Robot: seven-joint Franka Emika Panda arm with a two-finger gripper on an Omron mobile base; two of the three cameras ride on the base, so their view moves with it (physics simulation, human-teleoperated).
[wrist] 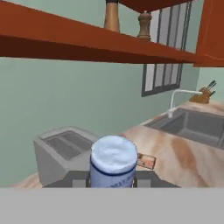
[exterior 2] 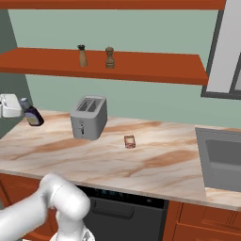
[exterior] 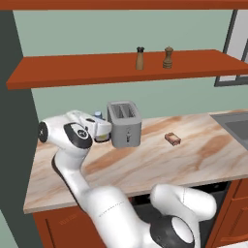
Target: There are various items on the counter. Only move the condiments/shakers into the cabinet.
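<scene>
sauce bottle point(exterior 2: 32, 116), at the left edge of the right base frame, leans in the gripper point(exterior 2: 19, 110), which is closed tight on it near the bluish cap, likely so it can go up to the shelf point(exterior 2: 141, 66) in the upper frame, where both shakers point(exterior 2: 83, 56) already stand. toaster point(exterior 2: 89, 117) and small block point(exterior 2: 130, 141) sit on the surface point(exterior 2: 155, 160) at centre.

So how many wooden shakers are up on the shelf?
2: a light-wood shaker with black top and a brown turned-wood mill, standing side by side, apart, on the long red-brown wooden shelf.
</scene>
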